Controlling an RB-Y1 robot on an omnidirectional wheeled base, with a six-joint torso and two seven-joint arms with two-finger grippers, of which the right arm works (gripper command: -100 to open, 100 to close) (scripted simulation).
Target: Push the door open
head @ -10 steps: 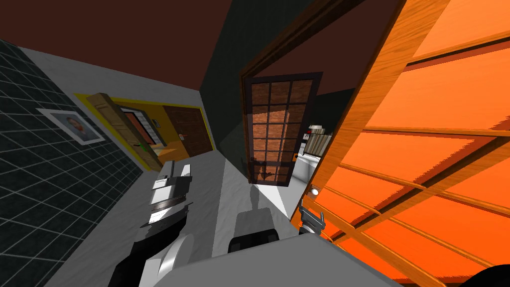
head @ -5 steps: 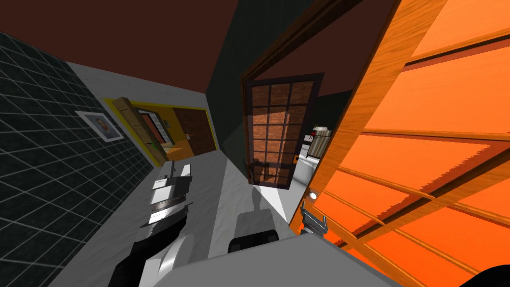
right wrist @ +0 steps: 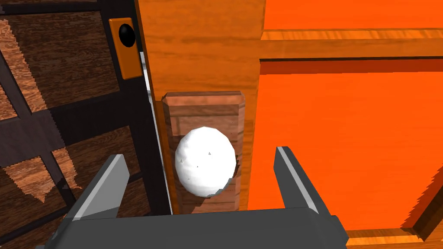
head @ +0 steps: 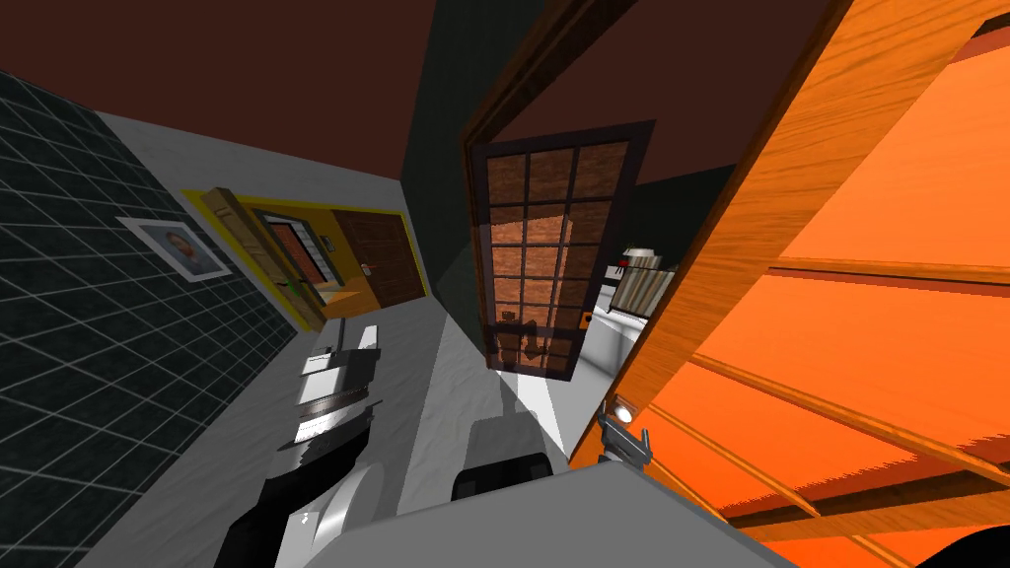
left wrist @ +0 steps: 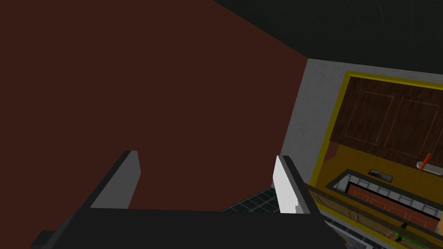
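In the head view, the orange door (head: 838, 325) rose on your right, and its white knob (head: 622, 406) sat at the door's free edge. Your right end effector (head: 624, 441) hung just below that knob. Your left end effector (head: 355, 337) was held up well to the knob's left, clear of the door. Beyond the knob, past the door's edge, stood a dark-framed grid door (head: 538, 266).

In the left wrist view, the left fingers (left wrist: 130, 173) stood apart with nothing between them.

In the right wrist view, the knob lay between your right fingers (right wrist: 294, 181), which were spread wide and touched neither it nor its wooden backplate (right wrist: 203, 108). The knob sat nearer one finger than the other. A small orange plate (right wrist: 125, 47) with a black knob showed on the dark frame beside the knob.

I judged that the push was under way. To do it well, you should press close to the knob, since that edge looked farthest from the hinges. Push square to the panel and let the base follow the door's arc. Watch that a blade does not slip past the knob into the gap at the door's edge.

By count there were one orange door, two knobs, one backplate, one orange plate, one grid door, and two end effectors with two fingers each.
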